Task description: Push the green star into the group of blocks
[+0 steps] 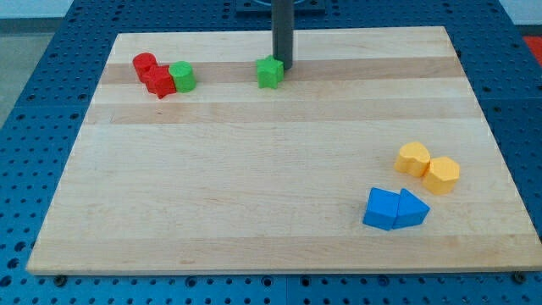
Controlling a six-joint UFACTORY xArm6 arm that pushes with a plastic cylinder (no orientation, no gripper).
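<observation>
Wooden board (254, 169) was seen with the green star (270, 73) near its top, touched on its right by my tip (282, 67), a plain rod, while the red and green group (163, 74) lay to the left.

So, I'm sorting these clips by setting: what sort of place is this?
Probably a robotics lab bench. A wooden board lies on a blue perforated table; small coloured blocks like the green star sit on it, with my tip at the star's right.
</observation>
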